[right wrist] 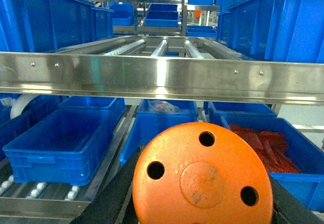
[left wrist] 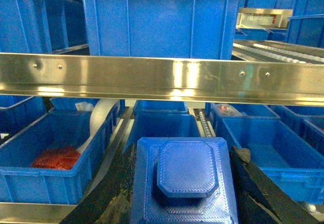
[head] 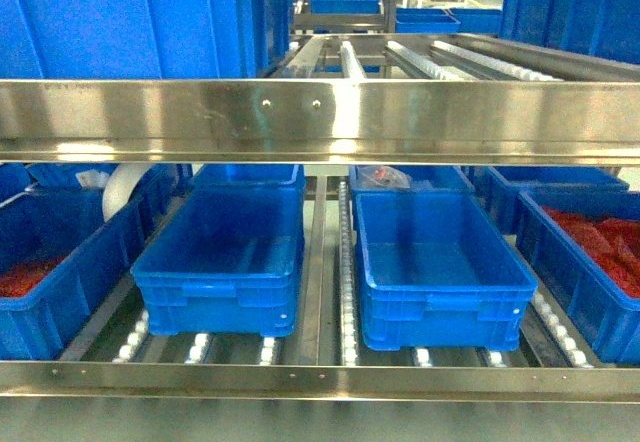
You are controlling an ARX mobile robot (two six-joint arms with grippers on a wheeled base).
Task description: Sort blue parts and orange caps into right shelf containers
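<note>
Left fingers (left wrist: 185,183) clamp a blue part (left wrist: 185,178), right fingers (right wrist: 202,183) an orange cap (right wrist: 202,176); both crates (head: 440,262) empty, nothing sorted yet.

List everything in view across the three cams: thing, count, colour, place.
Blue part: 1, blue, between left jaws.
Orange cap: 1, orange, three holes, between right jaws.
Empty crates: 2, blue, lower shelf centre, second at.
Crates with red pieces: 2, blue, lower shelf far left and far right.
Upper crates: several, blue, top shelf.
Shelf rails: 2, steel, across the front.
Left gripper: shut on blue part.
Right gripper: shut on orange cap.
</note>
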